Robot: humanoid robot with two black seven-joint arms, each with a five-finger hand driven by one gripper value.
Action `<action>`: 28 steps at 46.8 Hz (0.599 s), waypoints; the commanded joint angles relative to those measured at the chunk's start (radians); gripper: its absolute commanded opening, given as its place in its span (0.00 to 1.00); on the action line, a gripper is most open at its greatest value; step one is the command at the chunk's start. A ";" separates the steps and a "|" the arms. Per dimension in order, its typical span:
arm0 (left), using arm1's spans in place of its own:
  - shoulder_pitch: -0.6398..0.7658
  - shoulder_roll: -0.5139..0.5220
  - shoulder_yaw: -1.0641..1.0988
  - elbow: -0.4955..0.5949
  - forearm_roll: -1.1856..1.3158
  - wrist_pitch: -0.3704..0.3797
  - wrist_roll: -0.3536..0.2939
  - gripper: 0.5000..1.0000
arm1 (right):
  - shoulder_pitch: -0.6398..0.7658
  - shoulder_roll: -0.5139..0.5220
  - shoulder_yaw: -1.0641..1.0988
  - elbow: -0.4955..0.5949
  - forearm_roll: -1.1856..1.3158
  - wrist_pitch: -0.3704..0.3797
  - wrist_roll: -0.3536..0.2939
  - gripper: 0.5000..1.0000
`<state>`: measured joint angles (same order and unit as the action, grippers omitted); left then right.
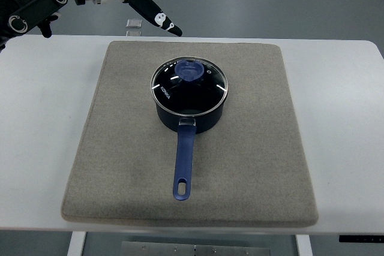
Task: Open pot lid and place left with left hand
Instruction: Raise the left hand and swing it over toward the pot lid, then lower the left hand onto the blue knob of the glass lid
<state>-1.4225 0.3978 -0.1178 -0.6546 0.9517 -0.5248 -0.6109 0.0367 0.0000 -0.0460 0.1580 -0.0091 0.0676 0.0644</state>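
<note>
A white surface (36, 118) with rounded far corners fills the view. Directly on it lies one thing — a square grey felt mat (252, 148), covering most of the middle and carrying a dark blue pot (189, 109) near its centre.

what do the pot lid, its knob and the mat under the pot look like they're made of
The pot lid looks like clear glass with a shiny metal rim: you see through it and the edge glints. Its knob seems to be matte blue plastic or silicone; which one is unclear. The mat looks like grey-beige felt or a similar fabric, with a dull, slightly fuzzy surface and no shine.
</note>
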 commanded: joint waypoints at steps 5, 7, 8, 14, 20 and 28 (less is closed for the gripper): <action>-0.033 0.013 0.000 -0.076 0.202 0.000 0.000 0.95 | 0.000 0.000 0.000 0.000 0.000 0.000 0.000 0.83; -0.038 0.013 0.000 -0.086 0.254 0.000 0.000 0.95 | 0.000 0.000 0.000 0.000 0.000 0.000 0.000 0.83; -0.042 0.013 0.000 -0.092 0.284 0.000 0.000 0.95 | 0.000 0.000 0.000 0.000 0.000 0.000 0.000 0.83; -0.068 0.022 0.000 -0.132 0.436 0.000 0.000 0.95 | 0.000 0.000 0.000 0.000 0.000 0.000 0.000 0.83; -0.102 0.024 0.013 -0.158 0.501 0.000 0.000 0.95 | 0.000 0.000 0.000 0.000 0.000 0.000 0.000 0.83; -0.180 0.024 0.128 -0.224 0.527 0.000 0.000 0.95 | 0.000 0.000 0.000 0.000 0.000 0.000 0.000 0.83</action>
<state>-1.5807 0.4222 -0.0340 -0.8427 1.4773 -0.5247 -0.6110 0.0369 0.0000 -0.0463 0.1580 -0.0092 0.0675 0.0643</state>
